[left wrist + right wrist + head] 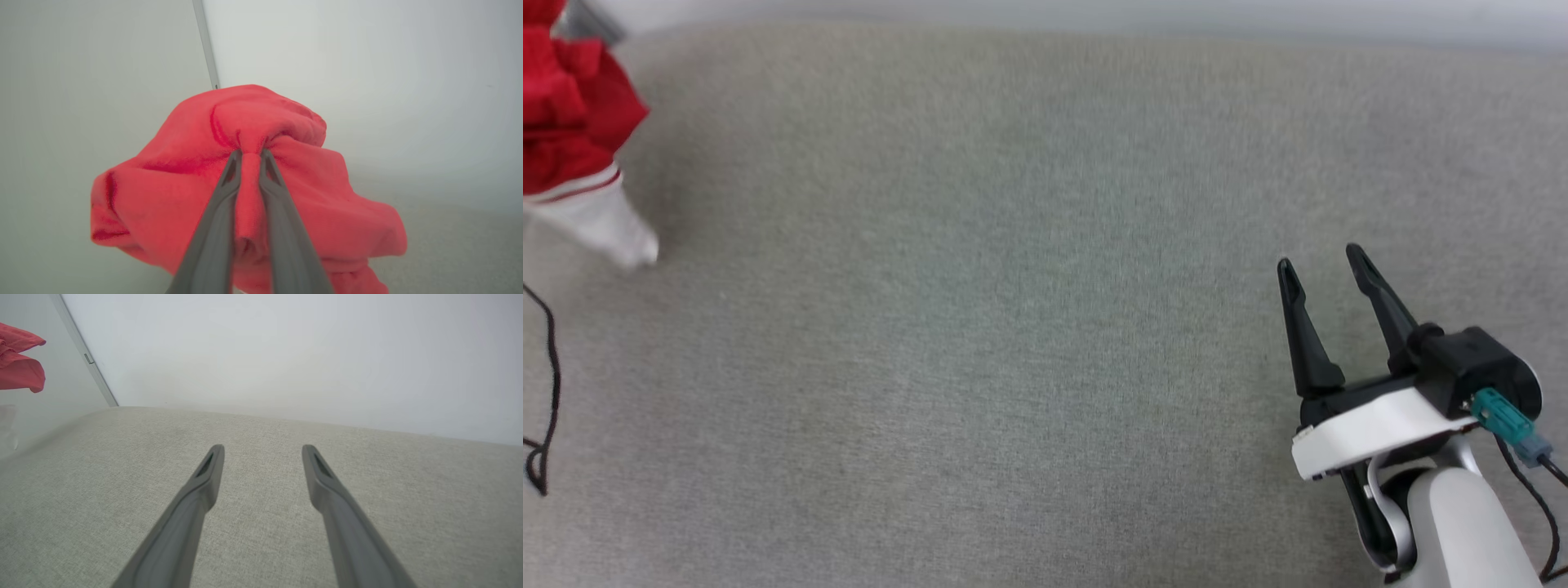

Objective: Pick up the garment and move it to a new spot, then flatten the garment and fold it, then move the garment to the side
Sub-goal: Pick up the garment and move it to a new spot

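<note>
The garment (568, 106) hangs bunched at the far upper left of the head view, red with a white sleeve (600, 224) dangling below it. In the left wrist view my left gripper (250, 153) is shut on a pinched fold of the red garment (184, 192), which droops around the fingers above the surface. A corner of the garment (18, 369) also shows at the upper left of the right wrist view. My right gripper (1323, 265) stands open at the lower right with nothing between its fingers (210, 473), well above the grey cloth.
A grey fabric surface (1013, 327) spreads across the whole work area. A pale wall (286, 355) rises behind it, with a corner strip (88, 359) at the left. A thin black cable (547, 384) loops at the left edge.
</note>
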Tool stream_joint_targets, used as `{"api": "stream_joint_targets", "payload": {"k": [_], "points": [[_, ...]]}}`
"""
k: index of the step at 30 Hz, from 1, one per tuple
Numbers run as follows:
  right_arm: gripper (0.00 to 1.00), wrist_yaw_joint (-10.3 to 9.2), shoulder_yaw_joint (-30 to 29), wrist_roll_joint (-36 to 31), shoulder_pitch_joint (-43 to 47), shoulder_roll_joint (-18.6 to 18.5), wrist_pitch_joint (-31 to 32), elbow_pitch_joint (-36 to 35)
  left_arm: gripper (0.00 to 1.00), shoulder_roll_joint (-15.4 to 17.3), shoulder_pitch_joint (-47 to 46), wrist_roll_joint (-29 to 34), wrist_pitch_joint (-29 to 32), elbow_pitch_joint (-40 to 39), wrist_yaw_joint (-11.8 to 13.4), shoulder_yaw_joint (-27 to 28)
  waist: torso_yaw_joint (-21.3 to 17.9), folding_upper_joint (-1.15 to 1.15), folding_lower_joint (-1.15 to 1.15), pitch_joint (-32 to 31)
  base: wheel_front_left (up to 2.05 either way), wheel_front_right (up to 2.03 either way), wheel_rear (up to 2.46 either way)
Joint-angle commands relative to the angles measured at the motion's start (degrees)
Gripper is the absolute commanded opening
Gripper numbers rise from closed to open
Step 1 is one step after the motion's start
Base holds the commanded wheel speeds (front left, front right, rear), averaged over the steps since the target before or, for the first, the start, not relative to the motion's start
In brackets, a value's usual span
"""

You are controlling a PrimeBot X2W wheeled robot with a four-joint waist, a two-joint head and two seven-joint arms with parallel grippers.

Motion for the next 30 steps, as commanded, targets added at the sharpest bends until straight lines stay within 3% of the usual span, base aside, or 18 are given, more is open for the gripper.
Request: {"api": "stream_joint_targets", "payload": {"k": [1,6,11,23,30], "points": [[1.00,-0.02,-0.23,0.42,0.98,-0.02,-0.11,0.09,0.00,-0.83,-0.49,0.30,-1.42,-0.28,0.17,-0.32,0.33,0.00,0.00,-3.49,0.00,0.00,0.00],[1.00,-0.02,-1.14,1.50,3.04,-0.01,0.07,-0.06,0.00,-3.44,-0.32,1.71,-6.99,-2.20,0.07,-2.11,-0.70,0.00,0.00,-7.53,0.00,0.00,0.00],[1.00,-0.02,-2.24,2.03,4.83,-0.01,0.62,-0.30,0.00,-8.25,2.11,2.82,-8.92,-5.79,-0.35,-5.52,-3.03,0.00,0.00,-9.91,0.00,0.00,0.00],[1.00,-0.02,-1.53,4.03,6.43,0.00,0.53,-0.37,0.00,-23.03,10.50,1.92,-8.15,-13.75,-2.57,-15.97,-13.08,0.00,0.00,-10.50,0.00,0.00,0.00],[1.00,-0.02,-1.76,4.72,7.17,0.01,0.38,-0.14,0.00,-26.81,18.79,1.76,-6.33,-14.59,-3.93,-22.42,-17.00,0.00,0.00,-8.45,0.00,0.00,0.00]]}}
